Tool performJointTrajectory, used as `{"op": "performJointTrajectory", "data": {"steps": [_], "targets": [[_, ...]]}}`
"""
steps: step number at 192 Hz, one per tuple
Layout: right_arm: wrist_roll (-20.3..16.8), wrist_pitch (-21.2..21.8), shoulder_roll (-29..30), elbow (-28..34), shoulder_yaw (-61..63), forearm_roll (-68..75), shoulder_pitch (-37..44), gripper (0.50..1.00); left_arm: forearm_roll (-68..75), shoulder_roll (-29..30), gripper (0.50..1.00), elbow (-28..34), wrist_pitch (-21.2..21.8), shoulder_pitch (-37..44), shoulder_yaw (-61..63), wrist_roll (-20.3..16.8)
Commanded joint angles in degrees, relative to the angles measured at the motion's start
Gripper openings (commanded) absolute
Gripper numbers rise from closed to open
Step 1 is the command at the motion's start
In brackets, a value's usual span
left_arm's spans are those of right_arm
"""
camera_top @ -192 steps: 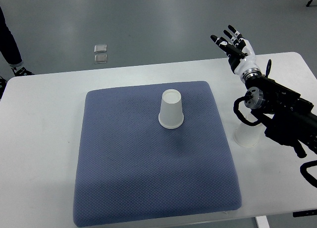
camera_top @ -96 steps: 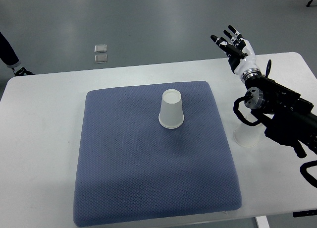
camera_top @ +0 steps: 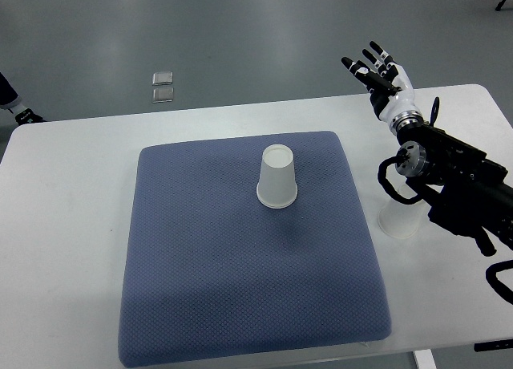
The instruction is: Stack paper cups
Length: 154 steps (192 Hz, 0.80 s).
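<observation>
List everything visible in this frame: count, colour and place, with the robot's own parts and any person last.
Cup on mat: 1, white, upside down, upper middle of the mat.
Second cup: 1, white, on the table right of the mat, partly hidden under the right arm.
Mat: 1, blue-grey, centre of the table.
Table: 1, white.
Floor squares: 2, pale grey, beyond the table.
Right hand: 1, black and white, fingers spread, holding nothing, over the table's far right edge.
Left hand: partly in view, at the left edge.
Left fingertip: 1, at the left edge.
</observation>
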Motion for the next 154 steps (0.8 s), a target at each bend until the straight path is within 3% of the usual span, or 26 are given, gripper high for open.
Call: {"op": "performJointTrajectory", "data": {"steps": [1, 109, 154], "targets": [[0.01, 0.05, -0.18, 0.07, 0.0, 0.3, -0.04, 0.913, 0.0, 0.0, 1.0, -0.06, 0.0, 0.0, 0.0, 0.0], [-0.34, -0.74, -2.37, 1.65, 0.35, -0.14, 1.54, 0.913, 0.0, 0.0, 1.0, 0.03, 0.0, 0.0, 0.0, 0.0], [-1.84, -0.91, -7.47, 3.23, -0.79, -1.81, 4.35, 0.913, 0.0, 0.0, 1.0, 0.03, 0.0, 0.0, 0.0, 0.0]]}}
